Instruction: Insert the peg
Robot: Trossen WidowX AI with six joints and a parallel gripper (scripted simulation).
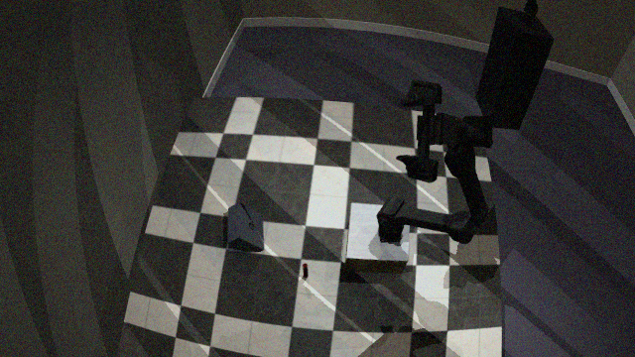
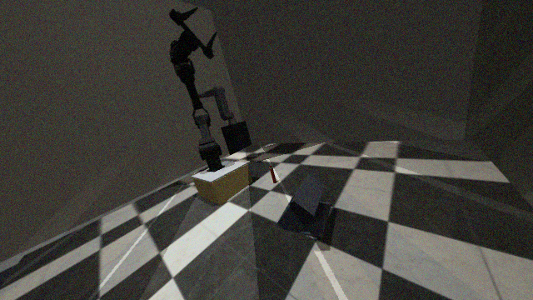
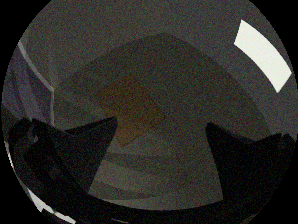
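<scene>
A small dark red peg stands upright on the checkered table, between the robot's base block and the sloped panel. The dark blue-grey sloped panel stands on the table; its small hole shows faintly in the top view. The hole's shape is too small and dark to tell. My gripper is wide open with nothing between its fingers. It is raised high above the table, far from the peg and panel. Neither peg nor panel shows in the wrist view.
The arm stands on a base block with a white top and yellowish side. A tall dark box stands behind the arm. The wrist view shows dim room surfaces, an orange-brown patch and a bright panel.
</scene>
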